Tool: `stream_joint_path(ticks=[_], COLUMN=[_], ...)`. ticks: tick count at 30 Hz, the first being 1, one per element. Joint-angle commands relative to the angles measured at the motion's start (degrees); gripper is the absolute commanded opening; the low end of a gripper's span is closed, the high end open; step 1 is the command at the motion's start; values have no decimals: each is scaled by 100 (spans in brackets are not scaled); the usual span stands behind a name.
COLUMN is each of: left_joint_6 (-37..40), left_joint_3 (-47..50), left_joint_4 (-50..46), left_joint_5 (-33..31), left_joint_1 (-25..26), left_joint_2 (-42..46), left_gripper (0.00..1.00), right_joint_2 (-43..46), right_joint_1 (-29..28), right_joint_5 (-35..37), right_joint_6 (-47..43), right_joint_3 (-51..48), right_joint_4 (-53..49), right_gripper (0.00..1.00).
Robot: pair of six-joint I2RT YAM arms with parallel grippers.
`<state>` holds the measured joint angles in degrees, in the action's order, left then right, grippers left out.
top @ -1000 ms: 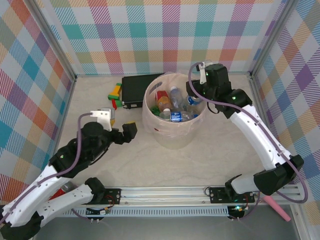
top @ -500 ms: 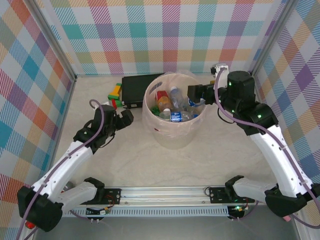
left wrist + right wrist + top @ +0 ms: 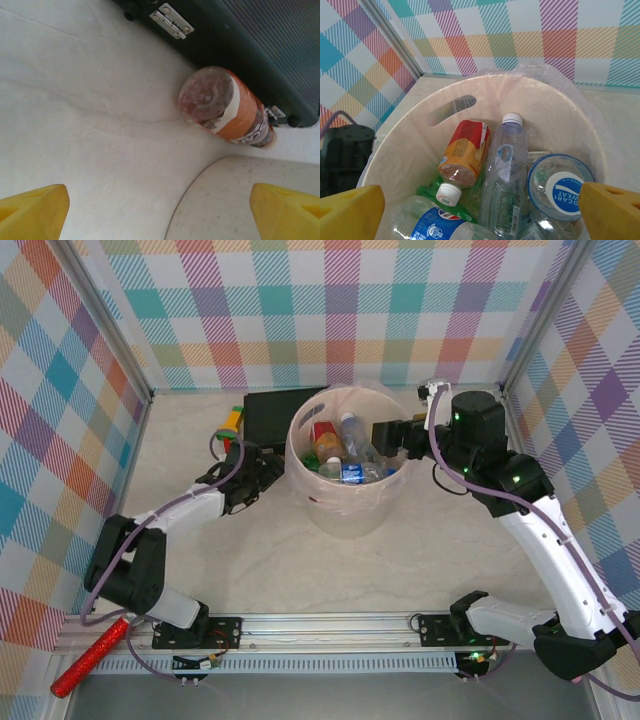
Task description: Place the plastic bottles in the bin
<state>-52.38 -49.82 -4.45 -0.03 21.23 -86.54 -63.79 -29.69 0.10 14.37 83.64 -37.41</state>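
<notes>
Orange label over thin clear plastic: one bottle (image 3: 225, 107) lies on its side at centre right of the left wrist view, base toward us, tucked against the black box (image 3: 260, 45) and near the curved wall of the bin (image 3: 240, 200). The other bottles (image 3: 507, 165) lie heaped inside the bin (image 3: 420, 130).

We judge the bottle light, its walls soft enough to dent, its round body likely to roll and its film label slick. Best hold: across the labelled middle. The box crowds one side, so one finger has little room there.

The left gripper (image 3: 157, 215) hangs over it with its fingers spread wide, holding nothing. The right gripper (image 3: 480, 210) is likewise spread and empty, above the bin's mouth at upper centre of the top view.

The table (image 3: 75, 100) is pale, smooth and faintly veined, so it offers little friction. Plaid walls (image 3: 350, 310) close in the far side and both flanks.
</notes>
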Motion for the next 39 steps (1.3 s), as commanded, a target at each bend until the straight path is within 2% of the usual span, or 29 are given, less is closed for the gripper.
stream_joint_path(ticks=[1,12,16,18,28,34,39], left_joint_6=[-271,-265,-323,-359,-231,-77,334], left_joint_3=[-295,-834,-906,-892,16,658,687], left_joint_4=[986,1706,1551,1357,235,-602,-732], left_joint_5=[217,608,437,292,-511,-1044,-720], left_joint_1=[-15,-6,-7,-5,-298,-480,-480], left_joint_2=[-374,-1789,-2057,-2086,-920,273,940], left_gripper=[96,95,95,89,87,88,90], right_joint_2=[121,95,107,104,181,189,182], right_joint_1=[-37,-45,-45,-50,-54,-54,-71], right_joint_5=[-91,-12,-27,-37,-54,-118,-181], right_joint_6=[37,-18,4,21,2,31,30], right_joint_3=[-40,-49,-93,-110,-206,-302,-306], right_joint_4=[66,35,51,65,101,198,236], right_gripper=[99,99,99,99,99,99,99])
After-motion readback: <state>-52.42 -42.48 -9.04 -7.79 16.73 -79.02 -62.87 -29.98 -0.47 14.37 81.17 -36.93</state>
